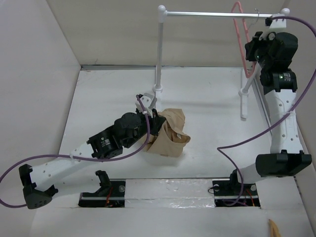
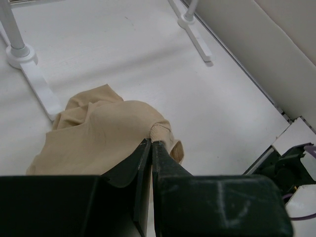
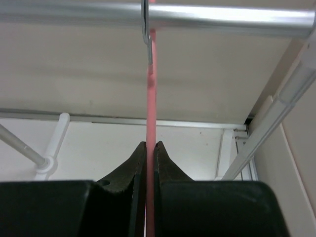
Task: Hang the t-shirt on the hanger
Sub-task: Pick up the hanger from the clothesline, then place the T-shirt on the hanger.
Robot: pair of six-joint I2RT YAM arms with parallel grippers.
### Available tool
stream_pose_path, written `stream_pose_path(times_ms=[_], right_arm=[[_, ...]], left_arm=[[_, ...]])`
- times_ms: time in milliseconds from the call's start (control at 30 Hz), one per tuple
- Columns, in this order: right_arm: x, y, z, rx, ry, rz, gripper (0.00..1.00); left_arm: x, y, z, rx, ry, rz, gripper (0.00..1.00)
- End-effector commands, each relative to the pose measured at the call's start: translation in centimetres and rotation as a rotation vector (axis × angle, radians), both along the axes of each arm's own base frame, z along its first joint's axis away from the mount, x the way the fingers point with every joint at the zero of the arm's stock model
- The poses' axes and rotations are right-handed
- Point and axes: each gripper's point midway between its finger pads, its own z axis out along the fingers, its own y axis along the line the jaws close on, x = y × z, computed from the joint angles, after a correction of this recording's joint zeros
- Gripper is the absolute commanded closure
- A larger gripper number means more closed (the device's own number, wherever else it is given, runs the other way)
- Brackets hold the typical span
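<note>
**Progress check: judged early, with both grasps made and no dressing begun.**

Right side:
- Clamped with the right gripper (image 3: pixel 150 144) onto the hanger (image 3: pixel 150 98), fingers closed flat against the thin pink bar, seen edge-on.
- Located at about 1 o'clock in the top view, hooked by its metal hook over the rack rail (image 1: pixel 217 15).
- Not yet taken off the rail.

Left side:
- Pinched with the left gripper (image 2: pixel 152 141) onto a bunched fold of the t-shirt (image 2: pixel 98 133), fingertips pressed together on the cloth.
- Located just off centre toward 5 o'clock in the top view, hanging bunched from the gripper above the table (image 1: pixel 212 108), near the rack foot (image 2: pixel 34 81) at 10 o'clock in the left wrist view.
- Well apart from the hanger.

Done so far, as far as visible:
- Secured both items, one per arm.

Left to do, by judgement:
- Unhook or steady the hanger.
- Open out the t-shirt; cannot tell where the neck opening or hem lies in the bunched cloth.
- Feed each hanger shoulder into the garment and settle the cloth evenly.
</note>
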Motion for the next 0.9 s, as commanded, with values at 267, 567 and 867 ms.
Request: stream_pose_path(times_ms=[267, 567, 867], right_arm=[[-7.5, 8.0, -4.4, 0.226, -0.083, 0.254, 1.00], [-20.7, 14.2, -7.6, 0.328, -0.040, 0.533, 1.00], [-31.7, 14.1, -11.7, 0.344, 0.100, 0.686, 1.00]], left_arm=[[2.4, -2.0, 2.2, -0.151, -0.011, 0.038, 1.00], [7.1, -1.9, 2.9, -0.216, -0.017, 0.126, 1.00], [12.2, -0.6, 5.2, -0.264, -0.083, 0.201, 1.00]])
